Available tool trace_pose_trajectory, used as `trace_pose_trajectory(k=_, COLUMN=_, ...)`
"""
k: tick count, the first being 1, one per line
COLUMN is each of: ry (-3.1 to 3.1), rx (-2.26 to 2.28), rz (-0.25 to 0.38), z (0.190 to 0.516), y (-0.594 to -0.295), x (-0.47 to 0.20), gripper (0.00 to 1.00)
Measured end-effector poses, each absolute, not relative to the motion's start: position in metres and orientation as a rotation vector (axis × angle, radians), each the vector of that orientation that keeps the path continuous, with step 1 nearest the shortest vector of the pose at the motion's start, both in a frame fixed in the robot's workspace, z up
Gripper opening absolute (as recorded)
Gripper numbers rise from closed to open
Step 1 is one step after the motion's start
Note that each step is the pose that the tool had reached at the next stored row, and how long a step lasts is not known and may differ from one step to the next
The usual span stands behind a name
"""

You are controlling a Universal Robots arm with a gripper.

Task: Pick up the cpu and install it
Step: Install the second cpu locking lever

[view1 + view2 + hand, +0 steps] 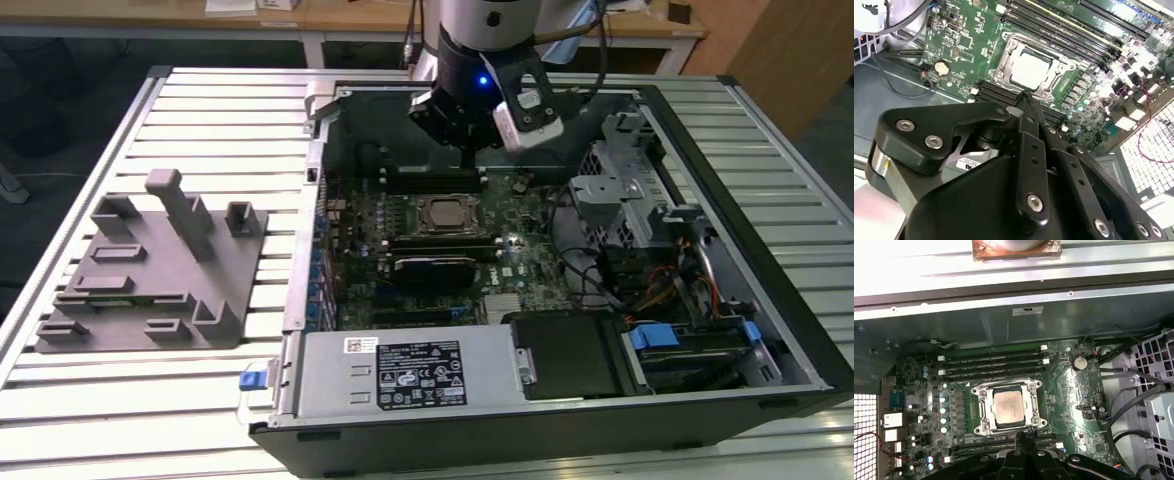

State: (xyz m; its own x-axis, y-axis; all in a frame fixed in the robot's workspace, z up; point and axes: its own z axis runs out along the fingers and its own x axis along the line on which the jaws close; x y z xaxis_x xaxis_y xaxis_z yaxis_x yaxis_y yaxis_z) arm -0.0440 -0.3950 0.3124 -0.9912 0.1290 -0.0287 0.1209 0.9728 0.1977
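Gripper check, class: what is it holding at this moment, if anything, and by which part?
Nothing. The gripper is shut with nothing between its tips, above the motherboard; the cpu sits in its socket, untouched.

Even, bright overhead light in the exterior view. Both wrist views show blown-out white glare at their edges. The gripper [1026,107] looks softly blurred up close.

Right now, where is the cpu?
The cpu sits in the socket frame at the middle of the motherboard inside the computer case, between the memory slot banks, just ahead of the gripper in both wrist views.
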Motion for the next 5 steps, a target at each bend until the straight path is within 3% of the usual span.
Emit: trace_pose_trajectory(k=5, ry=3.079, rx=0.195, rz=0.303, z=0.3124, y=-0.3950, x=-0.0440, gripper=0.11)
